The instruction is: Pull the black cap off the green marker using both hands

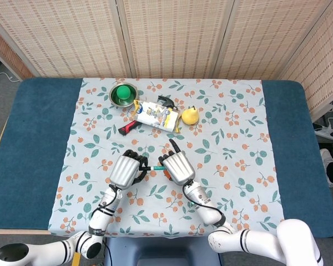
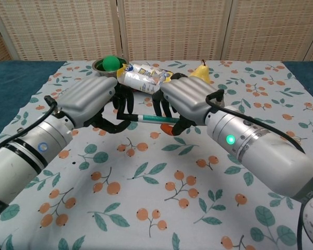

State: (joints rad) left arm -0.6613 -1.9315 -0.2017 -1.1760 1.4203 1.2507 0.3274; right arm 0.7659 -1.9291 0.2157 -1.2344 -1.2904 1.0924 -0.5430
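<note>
The green marker [image 2: 157, 119] hangs level above the cloth between my two hands, its white band and black cap [image 2: 126, 117] pointing toward my left hand. My left hand [image 2: 90, 99] curls its fingers around the cap end. My right hand [image 2: 187, 99] grips the green barrel. In the head view the marker [image 1: 156, 167] shows as a short green and white stretch between the left hand [image 1: 125, 169] and the right hand [image 1: 176, 166]. The cap still sits on the marker.
Beyond the hands lie a snack packet [image 2: 142, 77], a metal bowl with a green ball [image 2: 110, 63], a yellow pear [image 2: 201, 71] and a red-handled tool [image 1: 128, 128]. The flowered cloth [image 2: 161, 198] covers the blue table.
</note>
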